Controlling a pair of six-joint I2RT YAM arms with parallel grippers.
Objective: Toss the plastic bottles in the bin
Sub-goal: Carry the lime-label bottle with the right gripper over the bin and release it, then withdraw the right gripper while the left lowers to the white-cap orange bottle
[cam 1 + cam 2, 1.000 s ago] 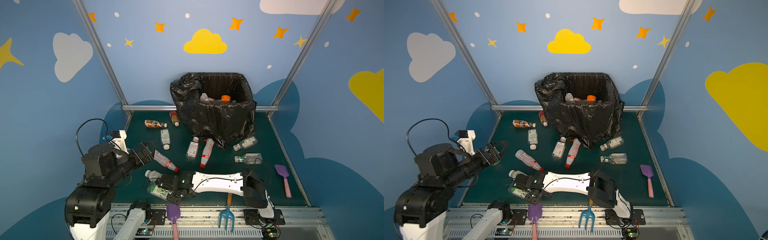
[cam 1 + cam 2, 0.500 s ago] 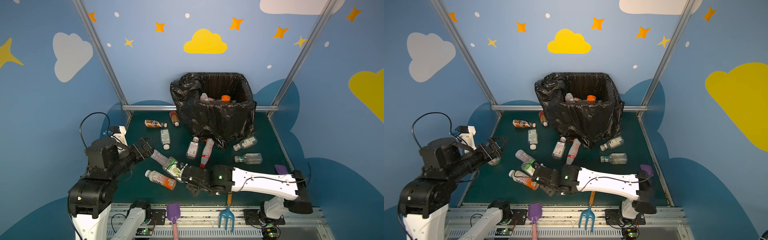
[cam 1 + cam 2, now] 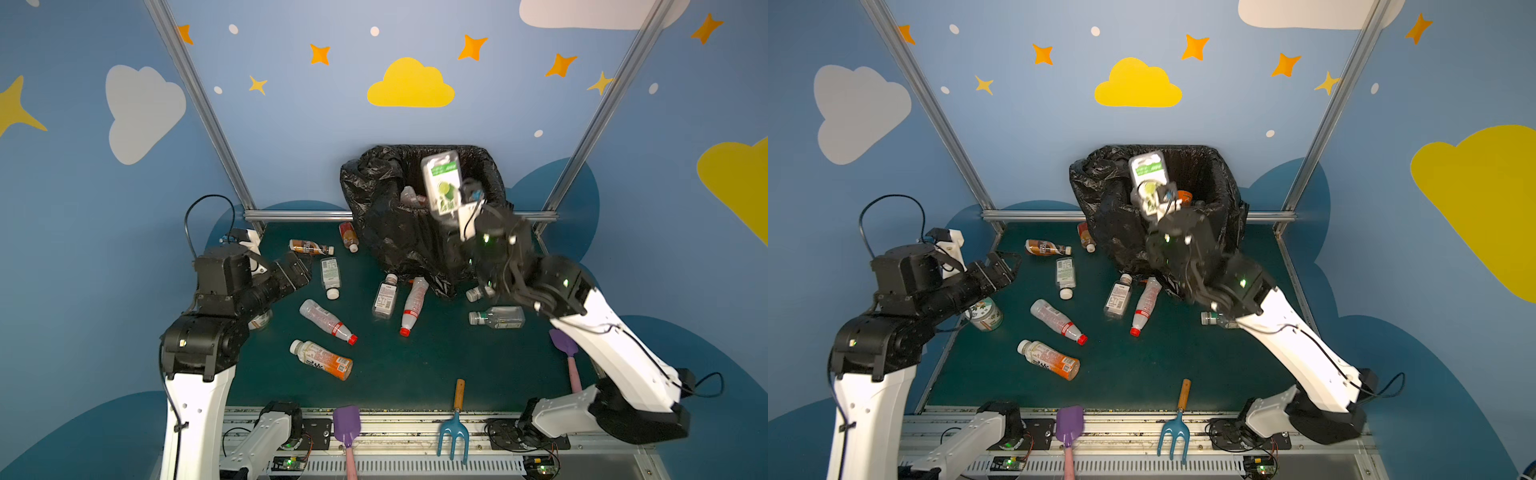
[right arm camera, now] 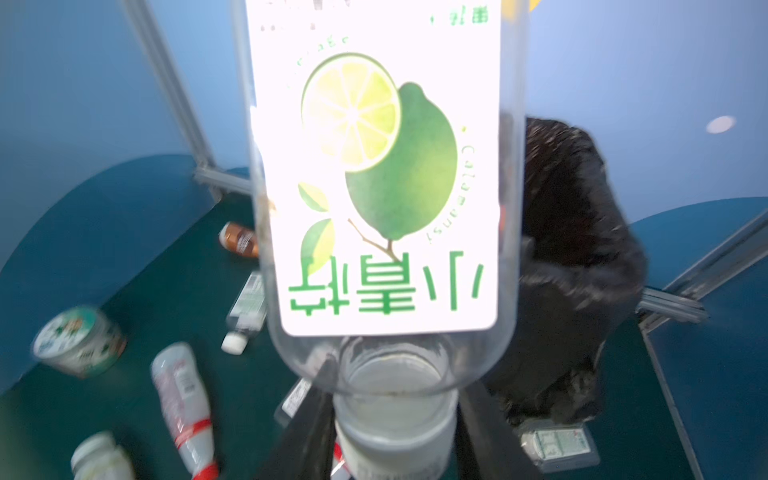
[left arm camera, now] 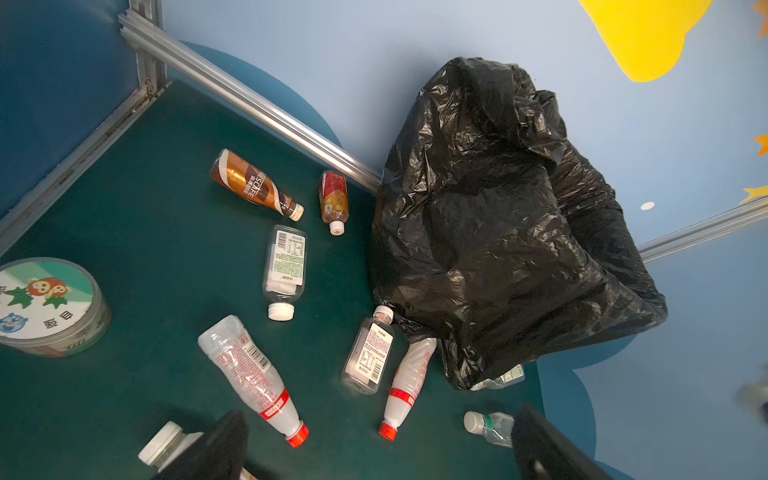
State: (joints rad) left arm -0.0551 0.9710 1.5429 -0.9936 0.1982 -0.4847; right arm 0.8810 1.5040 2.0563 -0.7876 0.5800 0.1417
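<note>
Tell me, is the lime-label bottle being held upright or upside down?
Upside down and slightly tilted. The right gripper is shut on the lime-label bottle at its white-capped neck, and the bottle's flat base points up in both top views.

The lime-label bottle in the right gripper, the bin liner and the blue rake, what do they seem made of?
Lime-label bottle: probably clear glossy plastic; the background shows through its wall around a white printed label.
Bin liner: thin glossy black plastic film, crinkled with sharp highlights.
Blue rake: head painted metal or plastic, cannot tell; handle looks like matte tan wood.
</note>
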